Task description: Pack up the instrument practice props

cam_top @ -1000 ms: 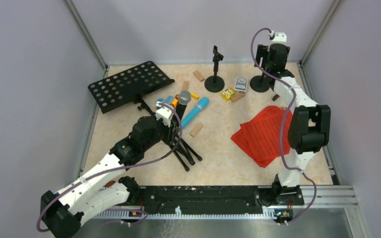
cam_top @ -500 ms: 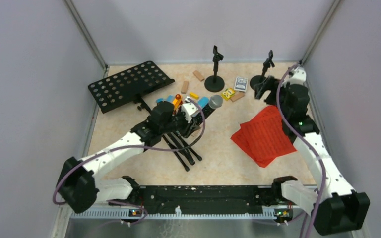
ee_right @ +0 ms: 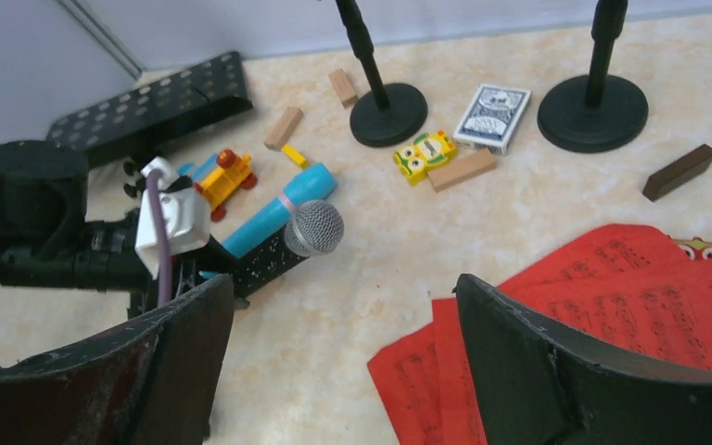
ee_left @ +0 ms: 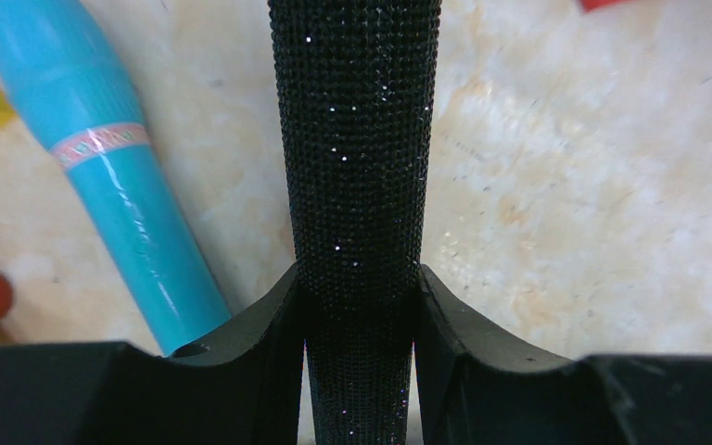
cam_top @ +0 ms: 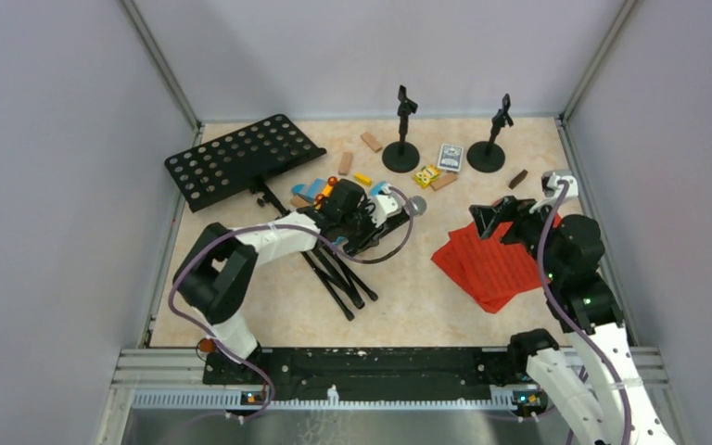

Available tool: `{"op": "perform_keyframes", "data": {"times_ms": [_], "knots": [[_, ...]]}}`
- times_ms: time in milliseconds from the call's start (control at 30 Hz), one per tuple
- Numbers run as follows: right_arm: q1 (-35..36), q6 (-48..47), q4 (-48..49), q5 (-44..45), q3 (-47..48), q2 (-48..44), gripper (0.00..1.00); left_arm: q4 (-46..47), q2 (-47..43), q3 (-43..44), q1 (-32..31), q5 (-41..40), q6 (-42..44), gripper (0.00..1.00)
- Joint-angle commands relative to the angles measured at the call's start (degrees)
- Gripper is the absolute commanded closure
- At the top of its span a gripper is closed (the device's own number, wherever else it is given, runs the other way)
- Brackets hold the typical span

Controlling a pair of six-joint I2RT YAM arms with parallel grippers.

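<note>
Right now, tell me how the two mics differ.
The black mic is glittery with a silver mesh head; the blue mic is smooth, with a pink band. The black mic is clamped in the left pincer; the blue mic lies free on the table. Both run roughly parallel, side by side.

Top external: fixed, high behind the robot, looking down and forward over the whole worktop. Left wrist: very near, facing down past the left hand onto black microphone and blue microphone. Right wrist: low, oblique, farther back; shows both microphones too, as does the top view.
</note>
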Motion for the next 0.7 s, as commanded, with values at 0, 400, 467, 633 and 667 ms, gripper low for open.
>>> {"op": "perform_keyframes", "data": {"times_ms": [0, 400, 467, 633, 667], "knots": [[0.2, -6.4, -6.0, -1.4, 0.4, -1.0, 0.12, -3.1, 5.7, 5.1, 1.5, -0.7, 2.6, 1.0], [0.2, -8.1, -9.7, -0.8, -3.8, -5.4, 0.12, -6.0, 9.2, 9.1, 5.8, 0.7, -0.2, 1.0], [0.2, -7.9, -9.6, -0.9, -4.6, -5.6, 0.12, -5.8, 9.1, 8.8, 6.6, 1.1, -0.8, 1.0], [0.3, -7.4, -9.1, -1.6, -6.2, -5.7, 0.12, -7.1, 9.9, 8.9, 7.6, 1.0, -0.7, 0.99], [0.2, -7.6, -9.0, -1.6, -6.4, -5.8, 0.12, -6.7, 9.6, 8.6, 7.8, 2.5, -1.3, 0.98]]}}
